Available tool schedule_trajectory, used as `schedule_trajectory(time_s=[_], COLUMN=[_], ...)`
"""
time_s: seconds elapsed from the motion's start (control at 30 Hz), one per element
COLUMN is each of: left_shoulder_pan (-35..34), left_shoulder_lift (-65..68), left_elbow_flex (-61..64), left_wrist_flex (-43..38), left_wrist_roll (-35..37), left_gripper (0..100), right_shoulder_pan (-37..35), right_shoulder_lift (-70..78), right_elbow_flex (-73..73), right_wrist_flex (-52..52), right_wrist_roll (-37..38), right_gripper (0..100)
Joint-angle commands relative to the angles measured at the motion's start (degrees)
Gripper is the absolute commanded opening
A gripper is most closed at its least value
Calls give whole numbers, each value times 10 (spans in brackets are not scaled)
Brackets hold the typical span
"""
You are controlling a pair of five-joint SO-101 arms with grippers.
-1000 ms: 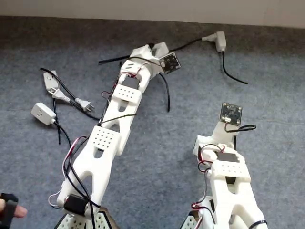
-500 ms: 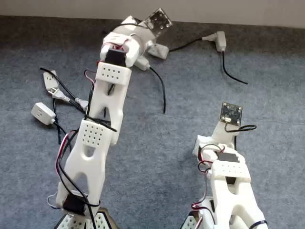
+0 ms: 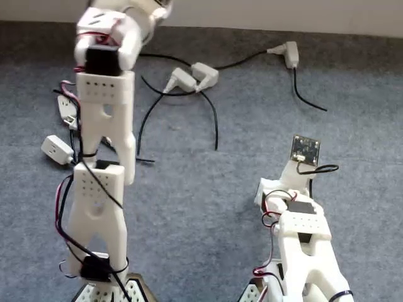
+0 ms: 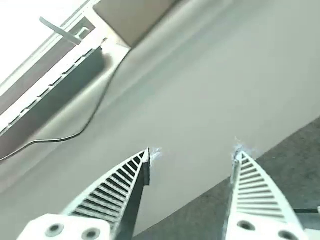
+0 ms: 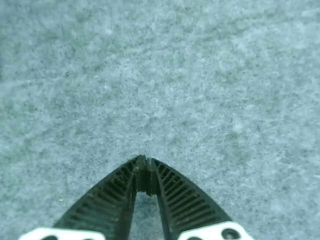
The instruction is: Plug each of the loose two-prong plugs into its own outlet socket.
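A white plug (image 3: 175, 80) on a black cable lies on the grey carpet at the back, end to end with a white outlet socket (image 3: 205, 73); I cannot tell whether the two are joined. Another white socket (image 3: 290, 53) lies at the back right. More white pieces, a socket (image 3: 55, 150) and a plug piece (image 3: 65, 107), lie at the left, partly behind my left arm (image 3: 104, 107). That arm stands raised high. My left gripper (image 4: 192, 152) is open and empty, facing the wall. My right gripper (image 5: 146, 166) is shut just above bare carpet.
Black cables (image 3: 214, 119) loop across the carpet between the back pair and the left arm. A pale wall (image 3: 283, 16) runs along the back edge. My right arm (image 3: 299, 220) stands at the near right, with open carpet in front of it.
My left arm has lifted up and swung left, away from the plug and socket at the back, which now lie by themselves. The right arm has not moved.
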Motion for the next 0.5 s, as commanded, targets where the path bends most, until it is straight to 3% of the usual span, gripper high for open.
schedule_trajectory(time_s=[0.0,0.3,0.47], left_shoulder_pan=[-52,-208,-293], left_shoulder_lift=[-58,-60,-61], left_elbow_flex=[-4,0,97], left_wrist_flex=[76,352,373], left_wrist_roll=[31,156,255], left_gripper=[252,252,252], right_shoulder_pan=[-4,-5,-5], right_shoulder_lift=[-7,-7,-7], right_elbow_flex=[-2,-1,-1], right_wrist_flex=[-9,-8,-8], right_wrist_roll=[1,1,1], right_gripper=[6,6,6])
